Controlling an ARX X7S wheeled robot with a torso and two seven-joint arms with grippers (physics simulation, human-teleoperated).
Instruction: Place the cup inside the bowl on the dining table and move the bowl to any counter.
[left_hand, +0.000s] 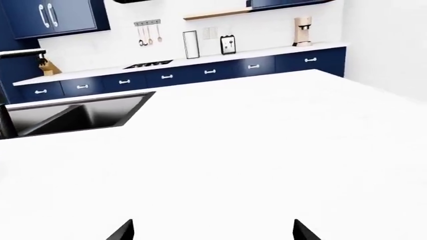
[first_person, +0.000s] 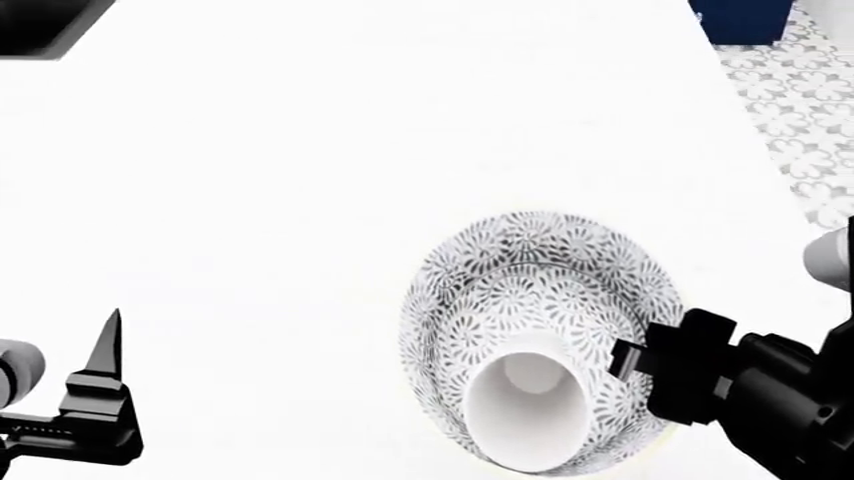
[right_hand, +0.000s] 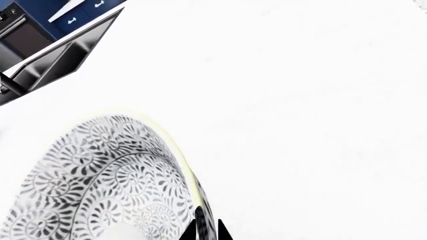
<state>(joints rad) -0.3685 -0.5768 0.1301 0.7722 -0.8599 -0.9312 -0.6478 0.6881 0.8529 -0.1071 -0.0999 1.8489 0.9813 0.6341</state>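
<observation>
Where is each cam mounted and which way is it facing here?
Head: on the head, looking down at the bowl holding the cup; both grippers show, left gripper, right gripper.
Left wrist: near that gripper, facing across the white top to the sink and navy cabinets; only fingers show.
Right wrist: near that gripper, looking along the bowl's rim; fingers on it.
Shared: bowl in head and right wrist; sink in both wrist views.

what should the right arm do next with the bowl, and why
Probably lower the bowl onto the counter and let go. The cup already sits inside it, the right gripper pinches its rim, and it is over the white top by the sink.
</observation>
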